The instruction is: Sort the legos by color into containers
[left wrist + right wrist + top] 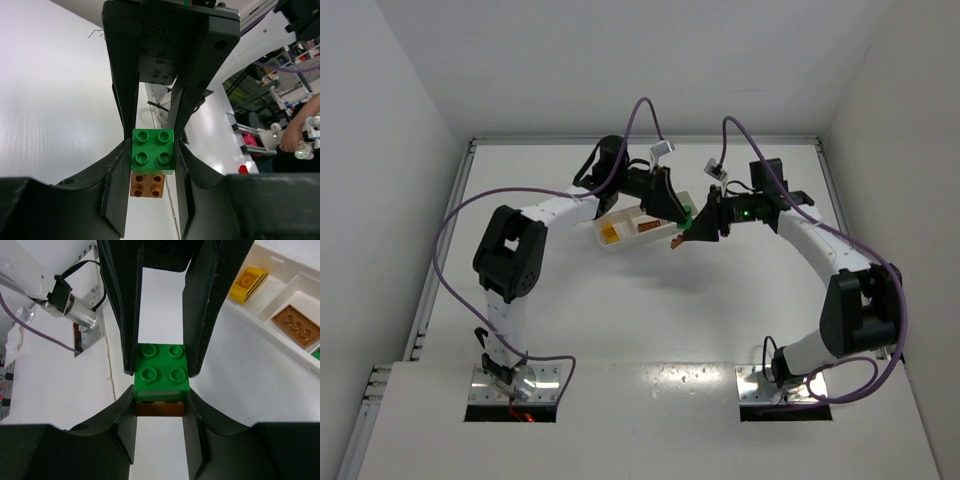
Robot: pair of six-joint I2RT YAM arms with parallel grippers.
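Both claws meet in the air above the middle of the worktop point(650, 320), and you see them on one small pile of bricks. The left claw point(152, 149) is closed as far as the brick lets it, pressing on the sides of the green brick point(162, 371). The right claw point(161, 390) is closed on the brown brick. The brown brick point(147, 185) hangs joined under the green one.

I think the double hold is there to pull the two colours apart, because a joined pair cannot go into one compartment. For this you need a firm grip and a straight pull.

The white tray point(260, 325) lies just beside the pile, at 9 o'clock from it in the top view. It holds a yellow brick point(248, 280) in one compartment and a flat brown piece point(296, 326) in the next one.

The worktop is white and smooth, and plain white walls point(620, 60) close it in. Purple cables point(450, 230) loop over the arms. In the left wrist view, a person's hand point(292, 140) shows at 3 o'clock, far behind.
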